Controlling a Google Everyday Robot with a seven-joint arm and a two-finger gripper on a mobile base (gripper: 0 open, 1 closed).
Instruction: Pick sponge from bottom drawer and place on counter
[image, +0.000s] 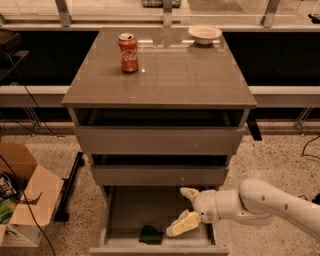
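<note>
The sponge (151, 234) lies on the floor of the bottom drawer (129, 210), close behind its front panel. That puts it low in the view, roughly under the middle of the counter's front edge. The drawer is pulled out past that front edge, and its grey floor shows.

The gripper (176, 211) hangs inside the open drawer, just right of the sponge and below the right half of the front edge. Its jaws are spread wide, with nothing between them. One finger (189, 193) points up and left, near the drawer above. The other finger (183, 223) slants down to the left, and its tip ends just beside the sponge's right edge. I cannot tell whether that tip touches the sponge. The white arm (270, 202) reaches in from the right, below the counter's front right corner.

Above the bottom drawer sit the middle drawer (160, 175) and the top drawer (160, 140), each with a dark gap over its front.

On the counter (165, 75), a red can (128, 52) stands upright left of the middle, about halfway back, well apart from the front edge. A pale bowl (204, 34) sits at the back edge near the back right corner, well apart from the can.

On the speckled floor, left of the counter's left edge, stands an open cardboard box (22, 200).
</note>
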